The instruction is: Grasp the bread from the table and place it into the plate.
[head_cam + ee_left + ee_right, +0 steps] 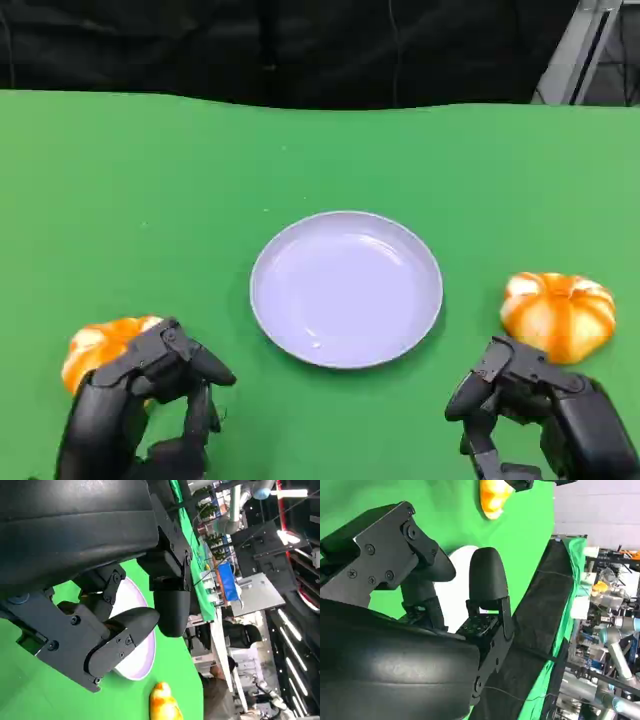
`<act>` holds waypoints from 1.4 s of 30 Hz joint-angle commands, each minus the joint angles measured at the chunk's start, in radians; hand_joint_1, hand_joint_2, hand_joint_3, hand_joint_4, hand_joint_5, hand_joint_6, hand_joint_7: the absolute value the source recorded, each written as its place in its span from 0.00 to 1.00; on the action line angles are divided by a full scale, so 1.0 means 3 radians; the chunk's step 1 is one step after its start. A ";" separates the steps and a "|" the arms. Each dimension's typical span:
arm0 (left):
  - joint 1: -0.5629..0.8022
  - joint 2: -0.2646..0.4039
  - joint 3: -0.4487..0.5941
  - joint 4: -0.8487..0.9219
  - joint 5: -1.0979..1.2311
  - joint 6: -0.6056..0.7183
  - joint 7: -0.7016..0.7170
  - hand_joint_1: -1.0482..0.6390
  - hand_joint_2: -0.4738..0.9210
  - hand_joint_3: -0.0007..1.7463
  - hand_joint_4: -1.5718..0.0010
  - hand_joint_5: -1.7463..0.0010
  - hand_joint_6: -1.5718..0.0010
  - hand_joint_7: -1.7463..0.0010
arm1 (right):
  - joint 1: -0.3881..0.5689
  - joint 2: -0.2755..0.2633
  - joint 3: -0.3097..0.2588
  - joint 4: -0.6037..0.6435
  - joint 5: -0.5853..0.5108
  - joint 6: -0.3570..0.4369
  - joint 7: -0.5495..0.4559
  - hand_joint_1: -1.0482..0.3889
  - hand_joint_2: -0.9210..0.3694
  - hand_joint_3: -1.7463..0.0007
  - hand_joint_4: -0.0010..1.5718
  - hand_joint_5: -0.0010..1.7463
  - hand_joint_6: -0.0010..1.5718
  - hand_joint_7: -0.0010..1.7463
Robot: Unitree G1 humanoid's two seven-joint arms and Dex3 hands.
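An empty lavender plate lies in the middle of the green table. Two orange-and-white, pumpkin-shaped breads sit on the cloth. The left bread is near the front left, partly hidden behind my left hand. The right bread is to the plate's right, just beyond my right hand. Both hands hover low at the front edge with fingers apart, holding nothing. The left wrist view shows the left hand, the plate and the right bread. The right wrist view shows the right hand, the plate and the left bread.
Green cloth covers the table back to a black curtain. A grey metal stand rises at the back right. The wrist views show lab benches and equipment beyond the table.
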 commanded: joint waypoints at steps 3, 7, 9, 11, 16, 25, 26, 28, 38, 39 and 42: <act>-0.0012 0.0019 0.0041 0.0000 -0.0008 -0.0045 0.0032 0.52 0.64 0.76 0.46 0.03 0.49 0.11 | -0.0002 -0.0020 -0.0010 -0.0018 0.0016 0.0006 -0.0012 0.76 0.38 0.25 0.45 0.95 0.45 0.82; -0.0014 0.0015 0.0044 0.0003 0.0008 -0.0052 0.0044 0.52 0.65 0.75 0.46 0.03 0.49 0.11 | 0.0000 -0.0018 -0.0011 -0.0012 0.0032 -0.0003 -0.0005 0.76 0.38 0.26 0.45 0.95 0.45 0.82; -0.0015 0.0015 0.0044 0.0004 0.0011 -0.0054 0.0046 0.51 0.66 0.73 0.46 0.03 0.49 0.11 | 0.0001 -0.0018 -0.0011 -0.0011 0.0033 -0.0002 -0.0005 0.76 0.38 0.26 0.44 0.95 0.45 0.82; -0.0007 0.0018 0.0042 -0.0011 -0.0024 -0.0024 0.0027 0.52 0.66 0.73 0.46 0.03 0.49 0.11 | 0.0002 -0.0017 -0.0011 -0.0008 0.0054 -0.0013 0.0004 0.76 0.38 0.26 0.44 0.96 0.45 0.82; -0.0004 0.0021 0.0041 -0.0018 -0.0040 -0.0012 0.0019 0.52 0.65 0.74 0.46 0.03 0.49 0.11 | 0.0002 -0.0020 -0.0009 -0.0007 0.0067 -0.0018 0.0006 0.77 0.37 0.26 0.44 0.96 0.45 0.82; -0.0043 0.0059 0.0282 -0.0028 0.0608 0.0010 0.0552 0.52 0.94 0.19 0.56 0.54 0.46 0.82 | 0.0021 -0.0021 0.0002 -0.0026 0.0030 -0.0018 -0.0011 0.76 0.37 0.26 0.44 0.96 0.45 0.82; -0.0045 0.0076 0.0299 -0.0040 0.0722 0.0044 0.0625 0.50 0.97 0.13 0.61 0.59 0.49 0.89 | 0.0024 -0.0020 0.0005 -0.0029 0.0029 -0.0016 -0.0012 0.76 0.37 0.26 0.44 0.97 0.45 0.82; -0.0067 0.0181 0.0352 -0.0069 0.1205 0.0153 0.0891 0.45 0.99 0.08 0.69 0.63 0.55 0.95 | 0.0026 -0.0018 0.0014 -0.0035 0.0018 -0.0017 -0.0016 0.76 0.38 0.26 0.44 0.96 0.45 0.82; -0.0019 0.0559 0.0200 -0.0375 0.2736 0.0940 0.1656 0.31 1.00 0.05 0.92 0.71 0.76 1.00 | 0.0036 0.0005 0.0048 -0.0050 -0.0022 0.0013 -0.0042 0.77 0.38 0.25 0.44 0.95 0.45 0.82; -0.0048 0.0611 0.0155 -0.0437 0.2917 0.1118 0.1626 0.31 1.00 0.05 0.94 0.72 0.77 1.00 | 0.0039 0.0011 0.0054 -0.0068 -0.0028 0.0034 -0.0048 0.77 0.38 0.25 0.44 0.95 0.45 0.82; -0.0142 0.0728 0.0001 -0.0619 0.3396 0.1675 0.1395 0.27 1.00 0.08 0.98 0.74 0.82 1.00 | 0.0036 0.0007 0.0054 -0.0076 -0.0014 0.0042 -0.0042 0.77 0.39 0.24 0.44 0.95 0.45 0.83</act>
